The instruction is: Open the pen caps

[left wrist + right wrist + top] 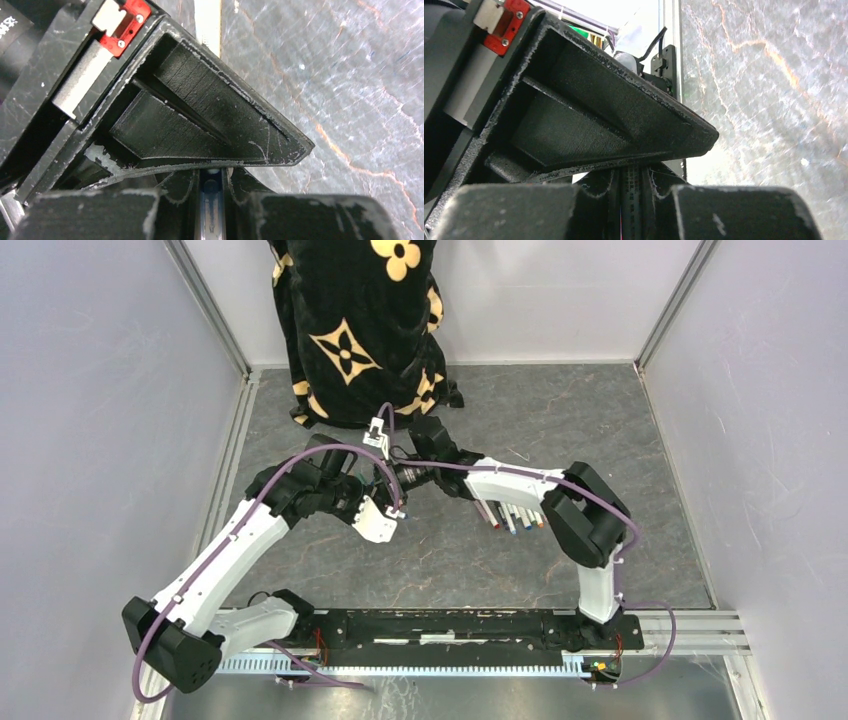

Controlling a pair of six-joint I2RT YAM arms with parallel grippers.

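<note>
My two grippers meet at mid-table in the top view, the left gripper (pixel 386 504) just in front of the right gripper (pixel 393 478). In the left wrist view the left gripper (pixel 214 174) is shut on a thin bluish piece, seemingly a blue pen cap (pixel 212 202). In the right wrist view the right gripper (pixel 631 172) is shut on a pen (pixel 631 200), a thin barrel with printed text. Several more pens (pixel 512 516) with white barrels and coloured ends lie side by side, partly under the right forearm. Loose pen caps do not show.
A black cloth with yellow flowers (pixel 355 330) hangs at the table's far edge, close behind the grippers. Grey walls (pixel 90 440) close in the left and right sides. The dark mat (pixel 470 570) covers the table.
</note>
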